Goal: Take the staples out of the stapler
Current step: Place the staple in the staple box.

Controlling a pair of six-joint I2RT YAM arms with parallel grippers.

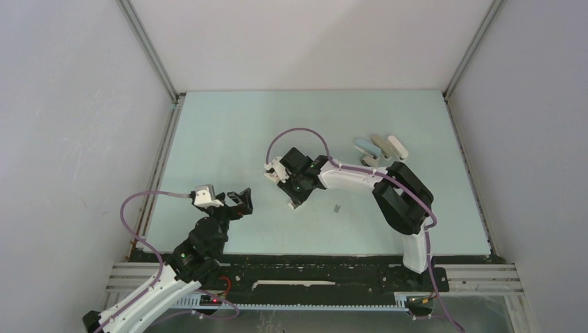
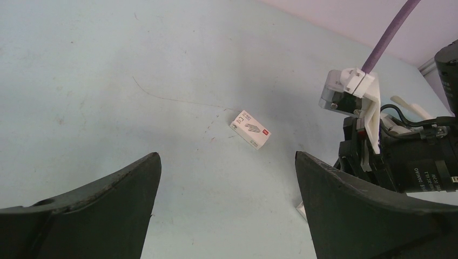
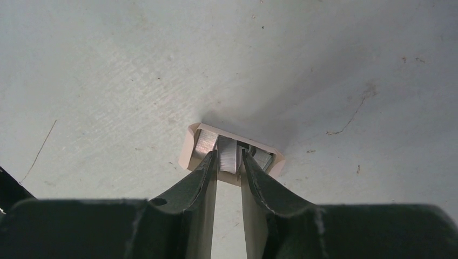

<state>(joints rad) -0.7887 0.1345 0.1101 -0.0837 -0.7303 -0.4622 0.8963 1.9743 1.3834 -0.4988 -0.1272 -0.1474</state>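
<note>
The pale-blue stapler (image 1: 363, 146) lies at the back right of the table, far from both grippers. My right gripper (image 3: 229, 155) points down into a small pinkish open box (image 3: 189, 148) that holds grey staples (image 3: 206, 143). Its jaws stand narrowly apart around one strip of staples (image 3: 229, 148), with a thin gap on the right side. In the top view the right gripper (image 1: 294, 201) is at mid-table. A short grey strip of staples (image 1: 337, 207) lies loose on the table to its right. My left gripper (image 2: 228, 155) hangs wide open over bare table, holding nothing, at the near left (image 1: 241, 203).
A beige stapler-like item (image 1: 380, 146) and a white one (image 1: 397, 147) lie beside the pale-blue stapler. A small white labelled box (image 2: 249, 129) rests on the table ahead of the left gripper. Grey walls enclose the table on three sides.
</note>
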